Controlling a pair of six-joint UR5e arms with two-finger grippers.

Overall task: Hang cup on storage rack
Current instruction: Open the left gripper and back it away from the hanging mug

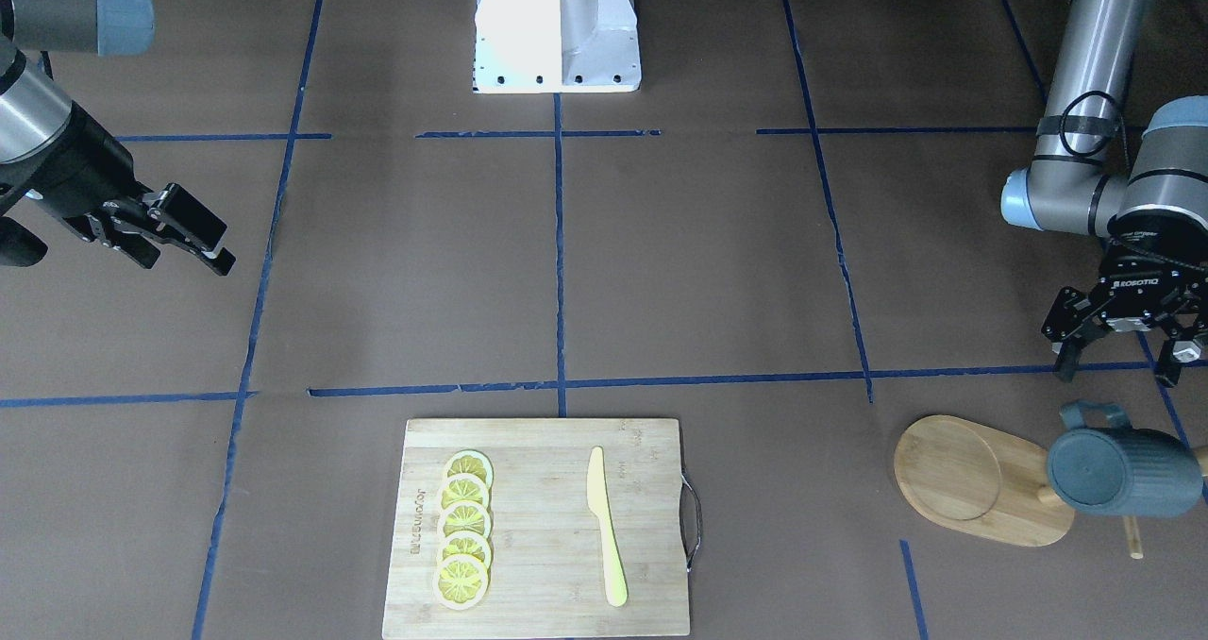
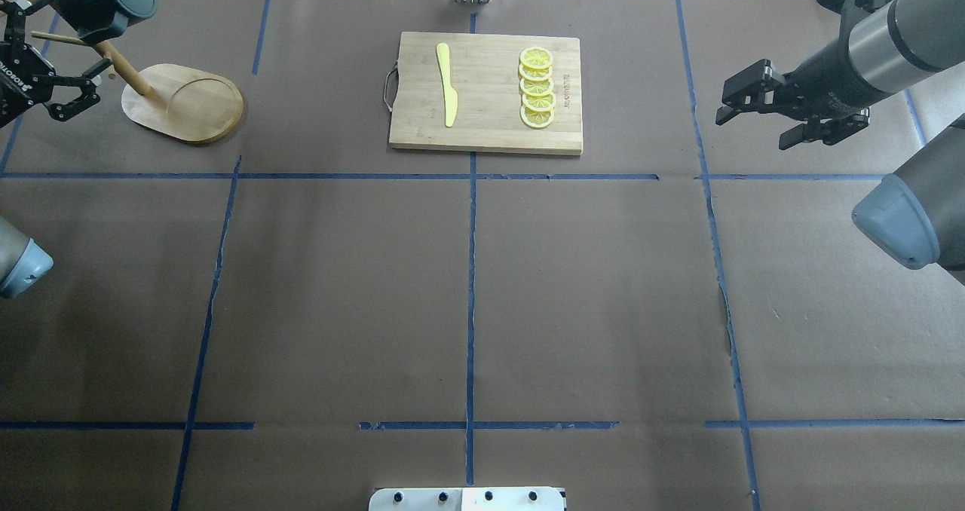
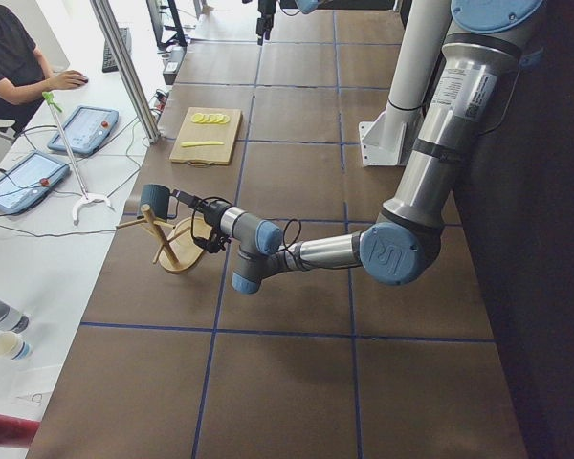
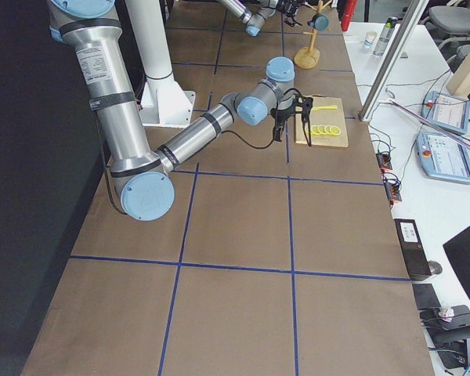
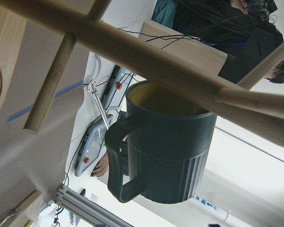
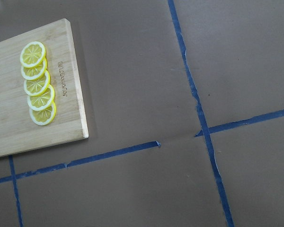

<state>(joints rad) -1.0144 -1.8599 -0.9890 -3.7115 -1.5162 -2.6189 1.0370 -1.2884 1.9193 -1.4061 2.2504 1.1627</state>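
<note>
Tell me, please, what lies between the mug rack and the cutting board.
Only bare table and blue tape between rack and board, seen overhead.

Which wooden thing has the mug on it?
The storage rack with the oval base and thin pegs: the cup sits up on it. The flat rectangular cutting board carries only lemon slices and a yellow knife.

Brown paper covers the table [image 2: 339,292], marked into big squares by blue tape lines [image 2: 471,307]. Along its far edge runs a white bench [image 3: 48,268] carrying two teach pendants [image 3: 81,129], with a slanting aluminium post [image 3: 124,67] beside them. The opposite side is black, perhaps a dark curtain [image 3: 545,287]. The light is bright and even, strongest over the bench.
</note>
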